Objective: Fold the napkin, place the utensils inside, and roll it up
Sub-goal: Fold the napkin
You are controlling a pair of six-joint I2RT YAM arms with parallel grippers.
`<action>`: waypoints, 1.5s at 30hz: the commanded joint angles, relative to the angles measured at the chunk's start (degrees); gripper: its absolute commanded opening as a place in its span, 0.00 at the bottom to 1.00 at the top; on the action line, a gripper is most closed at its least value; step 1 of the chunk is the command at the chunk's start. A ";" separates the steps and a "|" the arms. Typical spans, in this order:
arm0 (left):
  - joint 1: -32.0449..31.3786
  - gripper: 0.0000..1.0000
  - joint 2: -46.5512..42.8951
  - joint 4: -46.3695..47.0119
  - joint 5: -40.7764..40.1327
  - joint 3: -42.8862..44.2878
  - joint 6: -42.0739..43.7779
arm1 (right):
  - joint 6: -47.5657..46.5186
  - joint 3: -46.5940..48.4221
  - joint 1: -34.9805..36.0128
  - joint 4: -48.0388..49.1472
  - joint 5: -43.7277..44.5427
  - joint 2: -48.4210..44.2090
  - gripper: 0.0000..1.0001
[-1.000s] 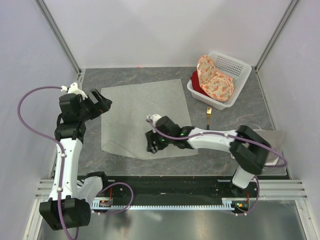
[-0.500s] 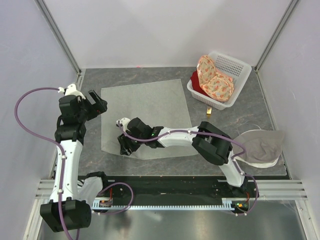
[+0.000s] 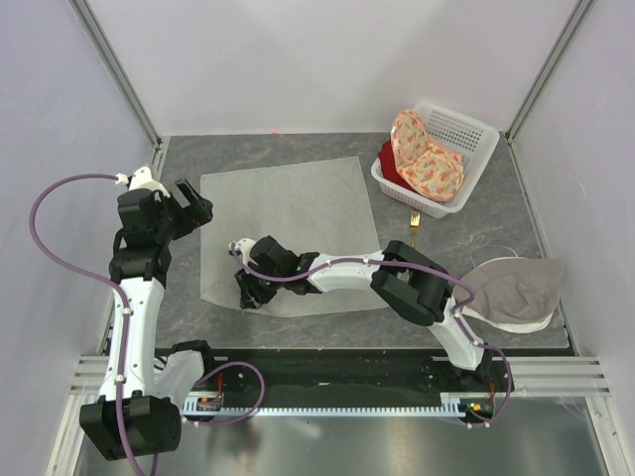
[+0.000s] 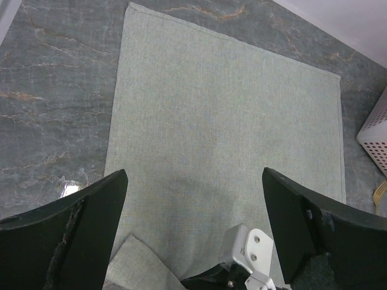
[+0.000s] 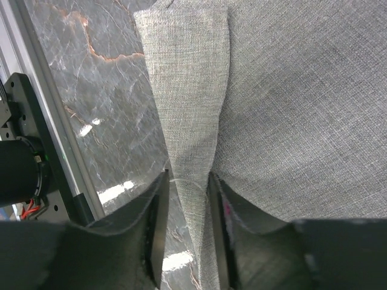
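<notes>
The sage-grey napkin (image 3: 288, 218) lies flat mid-table, with its near-left corner folded over. My right gripper (image 3: 248, 293) is down at that corner. In the right wrist view its jaws stand close together with the folded flap (image 5: 190, 121) between them (image 5: 187, 181). My left gripper (image 3: 193, 203) hovers wide open and empty over the napkin's left edge. It looks down on the napkin (image 4: 224, 121), the folded corner (image 4: 139, 266) and the right wrist. The fork's gold head (image 3: 415, 216) shows below the basket, and its handle is hidden by the right arm.
A white basket (image 3: 451, 134) at the back right holds an orange floral cloth (image 3: 425, 159) and something red (image 3: 389, 162). A paler beige-grey cloth (image 3: 516, 293) lies at the near right. The right arm stretches across the near table. Walls stand close on three sides.
My right gripper has slid left along the napkin's near edge to its near-left corner. My left gripper has drawn back slightly to the left. The napkin lies as before.
</notes>
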 commanded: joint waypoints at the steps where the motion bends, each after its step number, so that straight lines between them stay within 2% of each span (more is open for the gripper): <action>1: 0.15 1.00 -0.52 2.20 0.05 0.07 2.23 | 0.65 2.59 0.13 2.28 -1.11 0.94 0.36; 4: 0.23 1.00 -0.52 2.12 0.04 -0.02 2.23 | 1.18 3.21 0.13 2.54 -1.63 1.64 0.24; 7: 0.23 1.00 -0.61 2.20 -0.04 0.07 2.23 | 1.88 3.38 0.13 3.42 -2.60 1.99 0.00; 10: 0.23 1.00 -0.61 2.12 -0.22 0.07 2.14 | 2.06 2.95 0.22 4.83 -2.52 1.56 0.00; 17: 0.23 1.00 -0.87 2.12 0.22 -0.28 2.32 | 1.88 -1.00 -2.06 6.58 5.29 -5.37 0.00; 23: 0.23 1.00 -0.96 2.20 0.75 -0.28 2.23 | 2.23 -12.23 -7.51 8.52 10.57 -13.99 0.00; 27: 0.14 1.00 -0.96 2.20 0.92 -0.37 2.23 | 2.41 -18.32 -9.71 8.35 11.46 -18.30 0.00; 31: 0.23 1.00 -0.61 2.21 1.63 -0.28 1.97 | 1.79 -19.47 -9.89 5.45 8.74 -18.05 0.00; 32: 0.23 1.00 -0.70 2.29 1.80 -0.20 1.97 | 1.97 -19.47 -9.89 4.66 7.78 -17.61 0.04; 33: 0.15 1.00 -0.70 2.21 1.89 -0.28 1.97 | 2.49 -19.47 -9.89 4.57 6.20 -17.17 0.14; 34: 0.14 1.00 -0.61 2.29 1.89 -0.28 1.97 | 2.67 -19.38 -9.80 4.22 5.58 -16.73 0.30; 37: 0.15 1.00 -0.61 2.29 1.89 -0.37 1.97 | 3.55 -19.03 -10.06 3.08 7.22 -17.77 0.52; 41: 0.23 1.00 -0.61 2.29 2.33 -0.28 1.88 | 5.31 -17.28 -13.31 2.46 8.73 -19.80 0.55; 45: 0.23 1.00 -0.52 2.29 2.68 -0.28 1.88 | 5.57 -13.85 -15.86 1.58 8.47 -17.09 0.52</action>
